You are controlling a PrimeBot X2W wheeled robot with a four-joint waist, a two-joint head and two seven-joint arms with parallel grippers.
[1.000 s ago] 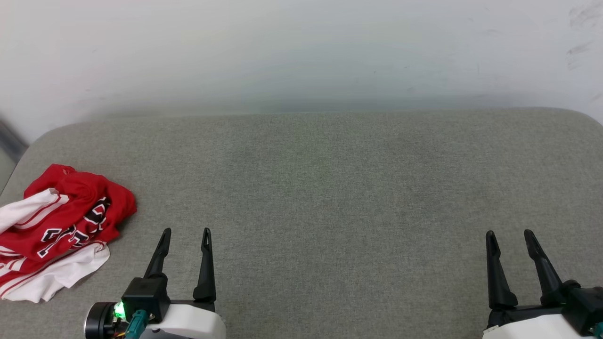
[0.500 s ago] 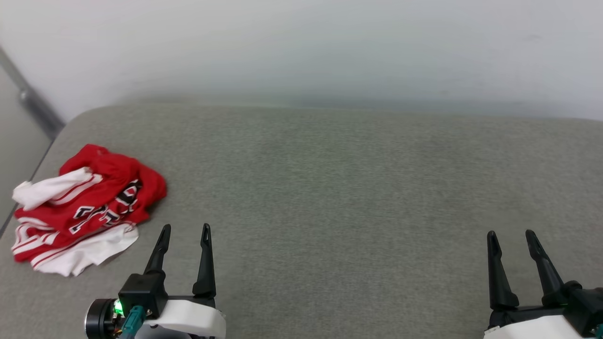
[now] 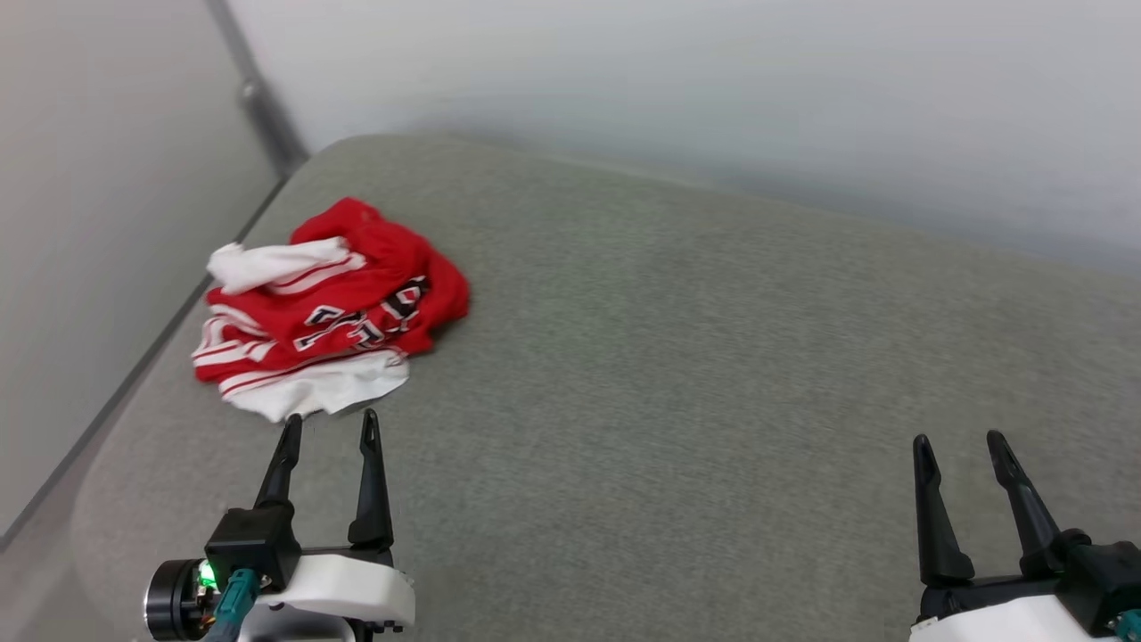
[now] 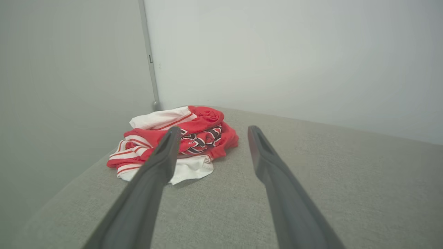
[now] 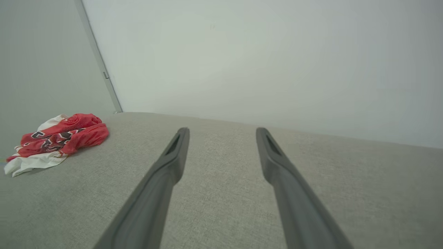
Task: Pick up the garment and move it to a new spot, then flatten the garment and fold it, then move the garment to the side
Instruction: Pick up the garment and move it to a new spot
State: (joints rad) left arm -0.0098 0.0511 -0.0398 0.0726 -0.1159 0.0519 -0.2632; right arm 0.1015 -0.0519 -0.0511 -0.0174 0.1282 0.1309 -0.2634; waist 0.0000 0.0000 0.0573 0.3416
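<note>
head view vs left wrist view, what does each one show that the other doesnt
Head view adds: the right claw, open over the bare grey cushion, the left arm's white wrist housing with its green light, and the garment seen from above.
Left wrist view adds: the heap's height side on, with the claw's own finger overlapping it.
Both: the crumpled red and white garment near the cushion's far left corner, the grey wall strip, and the open left claw near the garment, not gripping it.
</note>
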